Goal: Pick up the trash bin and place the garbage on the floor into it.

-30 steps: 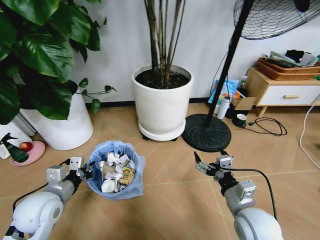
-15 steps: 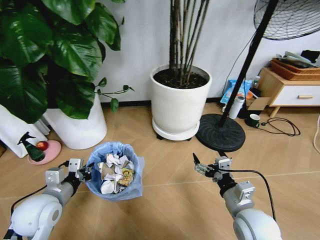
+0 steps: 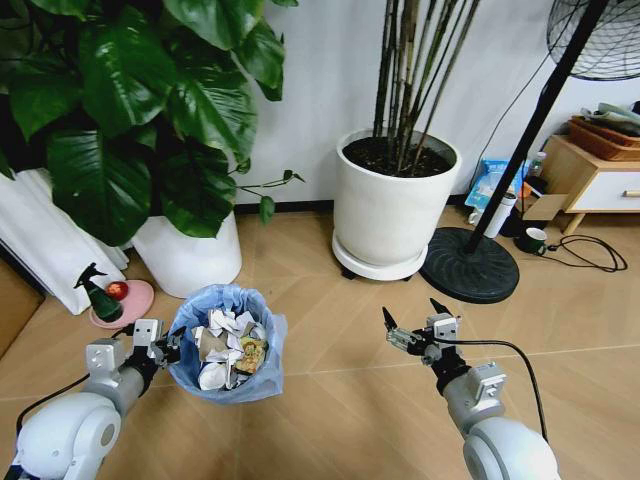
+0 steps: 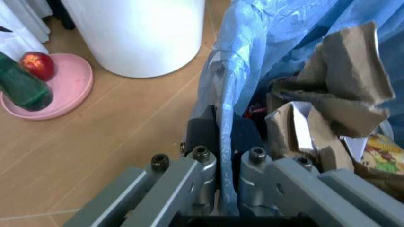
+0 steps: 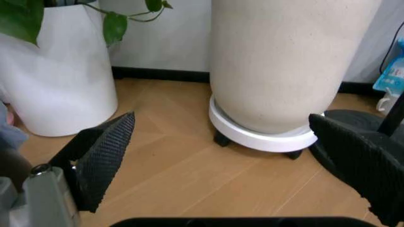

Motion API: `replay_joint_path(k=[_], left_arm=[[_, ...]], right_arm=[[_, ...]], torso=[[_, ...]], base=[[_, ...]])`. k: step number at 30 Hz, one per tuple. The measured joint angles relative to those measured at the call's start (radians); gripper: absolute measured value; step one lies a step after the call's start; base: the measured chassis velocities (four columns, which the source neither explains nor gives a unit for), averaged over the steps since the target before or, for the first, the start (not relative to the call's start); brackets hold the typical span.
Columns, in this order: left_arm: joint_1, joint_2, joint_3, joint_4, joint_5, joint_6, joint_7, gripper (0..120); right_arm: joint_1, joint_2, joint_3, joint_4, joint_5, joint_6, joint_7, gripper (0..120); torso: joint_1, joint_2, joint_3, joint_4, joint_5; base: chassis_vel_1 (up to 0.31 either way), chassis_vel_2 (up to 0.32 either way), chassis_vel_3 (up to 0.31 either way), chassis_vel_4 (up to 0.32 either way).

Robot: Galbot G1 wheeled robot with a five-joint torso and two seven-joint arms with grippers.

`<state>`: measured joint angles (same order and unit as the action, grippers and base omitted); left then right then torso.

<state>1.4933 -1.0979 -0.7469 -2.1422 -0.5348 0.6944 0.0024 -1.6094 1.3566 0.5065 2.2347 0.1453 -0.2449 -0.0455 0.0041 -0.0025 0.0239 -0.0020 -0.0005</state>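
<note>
The trash bin (image 3: 226,300), dark with a crinkly light blue bag over its rim, hangs low at my left over the floor (image 3: 330,400). Garbage (image 3: 225,345) lies inside it: crumpled white paper, torn brown card and a printed wrapper. My left gripper (image 3: 172,345) is shut on the bin's near rim. In the left wrist view its fingers (image 4: 202,161) pinch the blue bag edge of the trash bin (image 4: 284,38), beside the garbage (image 4: 341,94). My right gripper (image 3: 411,312) is held out open at the right with nothing in it. The right wrist view shows that gripper (image 5: 230,161) with its black pads (image 5: 104,153) spread wide.
A white pot (image 3: 395,210) on casters stands ahead, and a second white pot (image 3: 185,255) with big leaves stands at the left. The fan's black base (image 3: 470,265) lies to the right, near a mug (image 3: 535,240), cables (image 3: 590,255) and a cabinet (image 3: 600,180). A pink dish (image 3: 125,300) holds a spray bottle.
The whole picture has slid to the right, so the camera has turned left. Both arms and the held bin keep their places in the view.
</note>
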Motion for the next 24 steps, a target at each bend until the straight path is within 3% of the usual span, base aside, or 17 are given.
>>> replay_joint_path(k=[11, 24], left_arm=[[0.009, -0.030, 0.015, -0.002, 0.034, -0.011, 0.012, 0], [0.013, -0.040, -0.004, -0.002, 0.041, -0.017, 0.021, 0]], right_arm=[[-0.023, -0.004, 0.034, -0.001, 0.012, 0.005, -0.001, 100], [-0.021, -0.004, 0.019, -0.026, 0.011, 0.010, -0.003, 100]], torso=[[0.000, 0.000, 0.000, -0.0003, -0.0002], [0.000, 0.000, 0.000, -0.0003, -0.0003]], base=[[0.001, -0.057, -0.002, 0.051], [0.119, -0.103, -0.121, 0.106]])
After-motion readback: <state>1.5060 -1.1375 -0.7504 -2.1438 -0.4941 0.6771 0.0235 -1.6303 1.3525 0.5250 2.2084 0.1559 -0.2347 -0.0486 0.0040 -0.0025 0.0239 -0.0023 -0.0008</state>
